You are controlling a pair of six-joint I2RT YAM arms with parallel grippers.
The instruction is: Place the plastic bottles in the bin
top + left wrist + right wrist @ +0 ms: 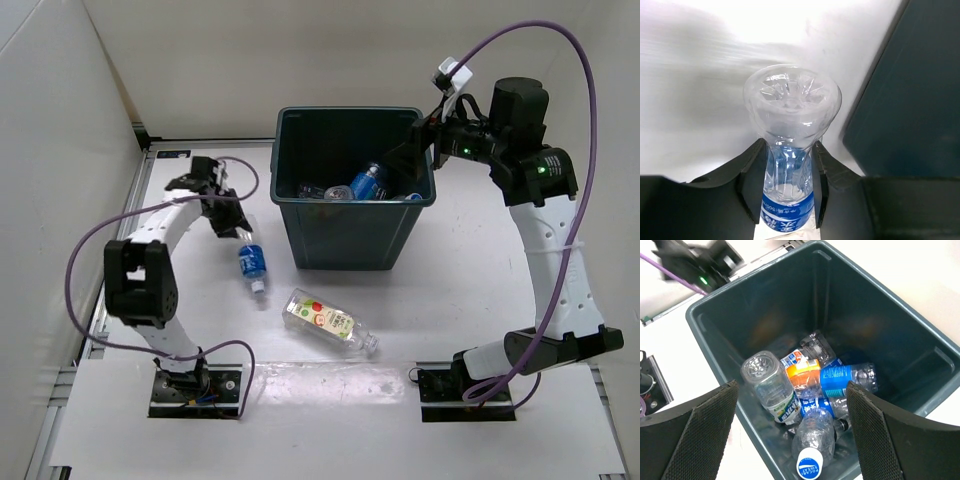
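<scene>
White table (470, 260) | left hand (788, 175) clamps blue-labelled bottle (790, 105) beside bin (350, 235) | right hand (792, 427) spread above bin

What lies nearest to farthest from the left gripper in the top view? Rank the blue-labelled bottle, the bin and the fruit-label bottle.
1. Blue-labelled bottle, clamped in the left gripper.
2. Bin, just to the right.
3. Fruit-label bottle, lying nearer the arm bases.
</scene>
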